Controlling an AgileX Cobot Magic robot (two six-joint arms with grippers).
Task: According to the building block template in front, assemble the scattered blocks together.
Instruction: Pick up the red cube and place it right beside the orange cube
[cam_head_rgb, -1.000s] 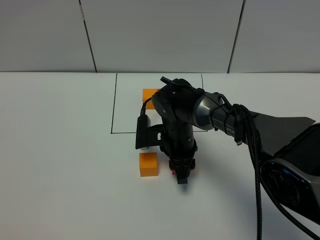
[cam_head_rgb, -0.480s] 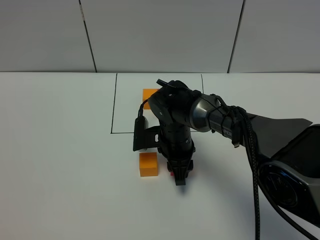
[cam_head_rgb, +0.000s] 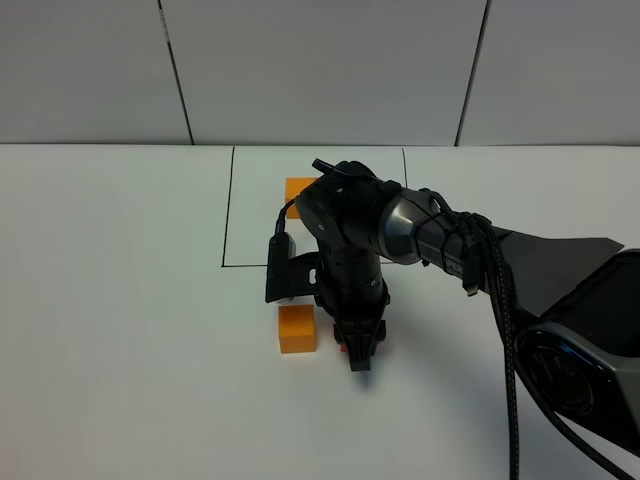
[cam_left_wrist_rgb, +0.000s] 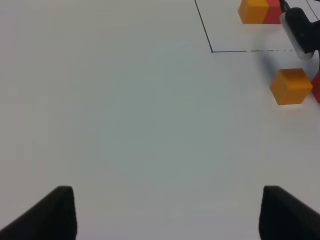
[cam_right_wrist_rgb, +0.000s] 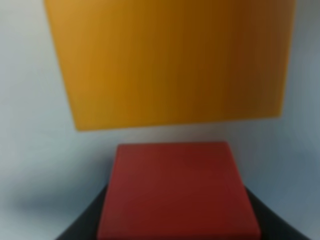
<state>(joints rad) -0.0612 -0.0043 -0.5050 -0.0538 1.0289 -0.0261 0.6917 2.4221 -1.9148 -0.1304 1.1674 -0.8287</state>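
white table (cam_head_rgb: 120, 300); right pincer (cam_head_rgb: 358, 350) clenched on red cube (cam_right_wrist_rgb: 177, 187), beside orange cube (cam_head_rgb: 297, 328)

Apart from the markings on the robot arm, you won't find any writing, label, brand, number or sign to read in these views. The cubes you can see have plain faces, and the table surface carries only a drawn black outline
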